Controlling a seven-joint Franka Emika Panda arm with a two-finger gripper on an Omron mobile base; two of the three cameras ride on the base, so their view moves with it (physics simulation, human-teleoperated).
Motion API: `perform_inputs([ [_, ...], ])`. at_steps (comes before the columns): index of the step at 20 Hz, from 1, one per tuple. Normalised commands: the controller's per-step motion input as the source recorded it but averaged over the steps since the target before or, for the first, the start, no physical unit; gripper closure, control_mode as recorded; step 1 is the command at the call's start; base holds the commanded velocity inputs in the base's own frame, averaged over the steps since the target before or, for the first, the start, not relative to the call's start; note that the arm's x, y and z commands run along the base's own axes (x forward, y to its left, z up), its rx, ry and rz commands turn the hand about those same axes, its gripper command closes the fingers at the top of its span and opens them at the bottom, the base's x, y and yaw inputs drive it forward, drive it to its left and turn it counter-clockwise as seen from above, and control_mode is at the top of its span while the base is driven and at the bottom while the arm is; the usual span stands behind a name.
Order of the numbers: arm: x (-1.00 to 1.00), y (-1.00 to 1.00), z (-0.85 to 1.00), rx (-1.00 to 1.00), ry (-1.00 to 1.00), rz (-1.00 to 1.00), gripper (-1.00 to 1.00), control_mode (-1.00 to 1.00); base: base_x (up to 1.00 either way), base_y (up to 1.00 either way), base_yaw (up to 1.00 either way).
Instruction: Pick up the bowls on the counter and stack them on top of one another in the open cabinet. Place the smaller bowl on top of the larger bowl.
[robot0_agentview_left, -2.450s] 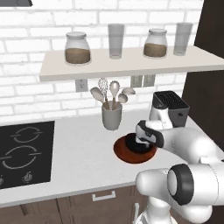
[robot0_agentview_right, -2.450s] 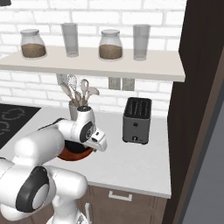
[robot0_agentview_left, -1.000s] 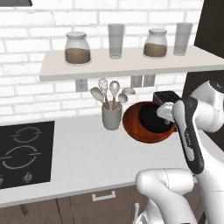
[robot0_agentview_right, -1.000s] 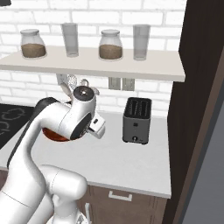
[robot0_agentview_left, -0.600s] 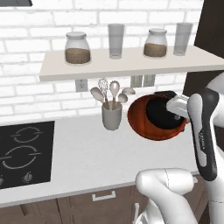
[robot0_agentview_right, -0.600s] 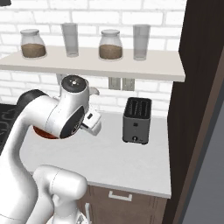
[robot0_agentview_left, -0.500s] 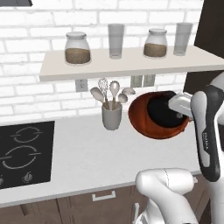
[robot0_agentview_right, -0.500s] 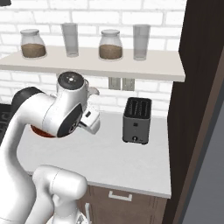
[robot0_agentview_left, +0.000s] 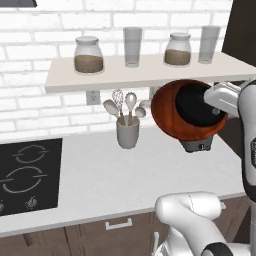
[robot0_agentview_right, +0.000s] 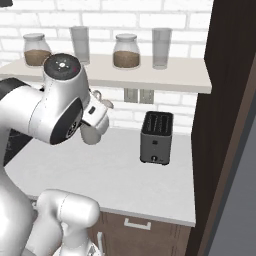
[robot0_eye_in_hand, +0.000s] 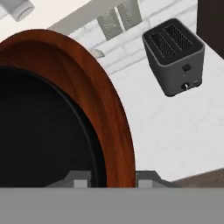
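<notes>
The larger bowl (robot0_agentview_left: 170, 117), wide and reddish-brown, hangs tipped on edge above the counter (robot0_agentview_left: 100, 170), in front of the toaster. The smaller bowl (robot0_agentview_left: 197, 105), glossy black, sits nested inside it. My gripper (robot0_agentview_left: 216, 102) is shut on the larger bowl's right rim. In the hand view the brown rim (robot0_eye_in_hand: 103, 100) runs down between my two fingertips (robot0_eye_in_hand: 76, 181), with the black bowl (robot0_eye_in_hand: 39, 140) to its left. The open cabinet (robot0_agentview_right: 225, 100) rises dark brown at the right end of the counter (robot0_agentview_right: 125, 175); its inside is hidden.
A black toaster (robot0_agentview_right: 156, 137) stands near the wall by the cabinet. A grey utensil cup (robot0_agentview_left: 127, 135) sits left of the raised bowls. A pale shelf (robot0_agentview_left: 140, 72) with jars and glasses hangs just above them. The cooktop (robot0_agentview_left: 25, 175) lies far left.
The nested bowls have been lifted off the counter, tipped up on edge, and carried up and to the right toward the shelf and the cabinet.
</notes>
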Motion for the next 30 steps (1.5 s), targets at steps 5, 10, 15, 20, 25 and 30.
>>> perform_inputs([
  [5, 0.26, -0.01, 0.64, 0.0, -0.07, -0.11, 1.0, -1.0, 0.0, 0.0, 0.0],
  [10, 0.63, -0.21, 0.19, 0.0, 0.0, -0.26, 1.0, -1.0, 0.0, 0.0, 0.0],
  [15, 0.18, -0.55, 0.42, 0.09, -0.07, -0.32, 1.0, -1.0, 0.0, 0.0, 0.0],
  [20, -0.03, -0.73, 0.38, 0.18, -0.09, -0.23, 1.0, -1.0, 0.0, 0.0, 0.0],
  [25, 0.03, -0.69, 0.08, 0.08, -0.03, -0.23, 1.0, -1.0, 0.0, 0.0, 0.0],
  [30, 0.15, -0.44, 0.0, 0.0, 0.0, -0.29, 1.0, -1.0, 0.0, 0.0, 0.0],
])
